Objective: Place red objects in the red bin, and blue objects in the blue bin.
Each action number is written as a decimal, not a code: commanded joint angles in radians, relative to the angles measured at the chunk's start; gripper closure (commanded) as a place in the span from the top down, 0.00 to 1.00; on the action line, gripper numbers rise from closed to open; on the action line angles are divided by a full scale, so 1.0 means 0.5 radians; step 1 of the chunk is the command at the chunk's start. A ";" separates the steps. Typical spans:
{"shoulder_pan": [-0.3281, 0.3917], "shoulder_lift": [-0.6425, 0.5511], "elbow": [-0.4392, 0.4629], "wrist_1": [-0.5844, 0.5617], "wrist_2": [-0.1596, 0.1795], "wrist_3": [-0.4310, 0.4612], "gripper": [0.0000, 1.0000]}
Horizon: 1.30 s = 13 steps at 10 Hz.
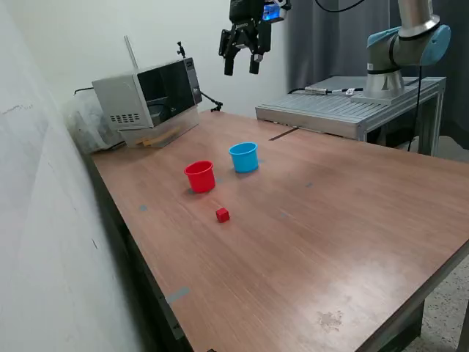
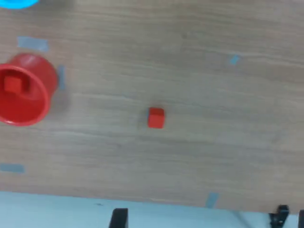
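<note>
Red cube (image 1: 223, 215) loose on table (image 1: 330, 242), second red cube (image 2: 13, 84) inside red cup (image 1: 199, 177), light-blue cup (image 1: 243, 157) beside, gripper (image 1: 242, 66) high above, fingers spread, empty.

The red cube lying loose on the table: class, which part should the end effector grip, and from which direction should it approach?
Grip the red cube across two opposite flat side faces, coming straight down from above. It sits flat on the table, apart from the red cup, so probably nothing blocks the fingers.

Cube (image 2: 14, 84) inside cup (image 2: 23, 90); second cube (image 1: 223, 215) on table (image 1: 352, 242) nearby.
</note>
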 commanded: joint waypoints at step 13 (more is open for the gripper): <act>0.089 1.150 -0.696 -0.179 -0.099 0.080 1.00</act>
